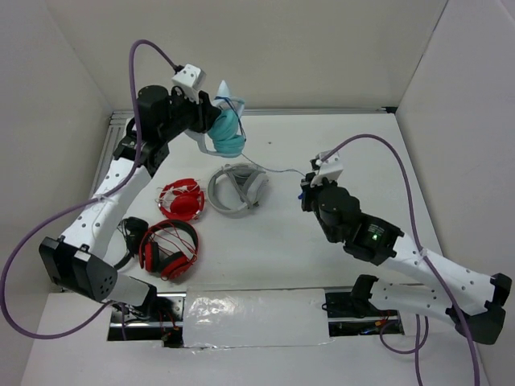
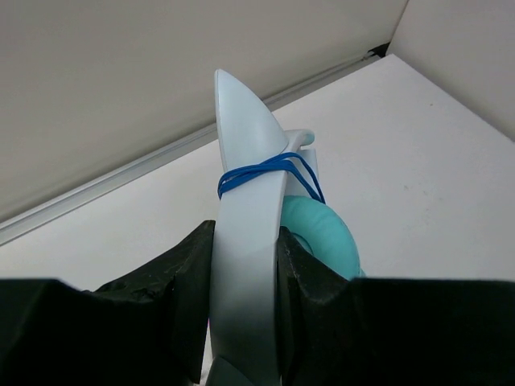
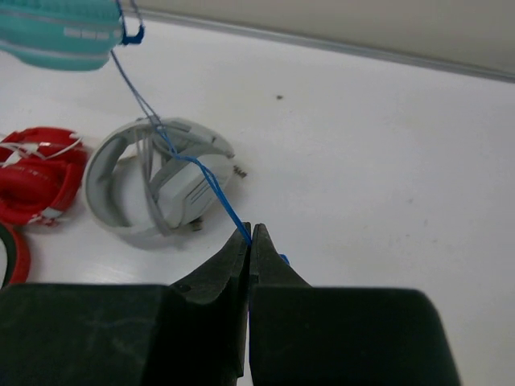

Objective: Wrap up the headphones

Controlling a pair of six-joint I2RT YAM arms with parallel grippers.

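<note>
The left claw [image 1: 214,122] was held above the far left part of the worktop [image 1: 346,137], near the back wall. It was clamped on the pale blue headband [image 2: 241,161] of the teal headphones [image 1: 228,133]. In the left wrist view its two black fingers [image 2: 189,281] pressed against either side of the band, which stood up between them. A teal ear cup [image 2: 326,233] sat just behind the band. The thin blue cable [image 2: 265,170] was looped a few times around the headband above the fingers.

From the headphones the cable [image 1: 273,169] ran down and to the right, over the grey-white headphones [image 1: 236,189] lying on the worktop, to the right claw [image 1: 304,191]. In the right wrist view that claw [image 3: 250,237] was pressed together with the cable [image 3: 193,169] pinched at its tips. The line rose from there, a little slack, to the teal headphones [image 3: 60,36] at the top left edge of the view. The grey-white headphones [image 3: 153,189] lay beneath the cable, which did not clearly touch them.

Left of the grey-white pair lay a folded set of red headphones [image 1: 181,199]. Nearer the arm bases lay a red-and-black pair [image 1: 167,248], close beside the left arm.
</note>
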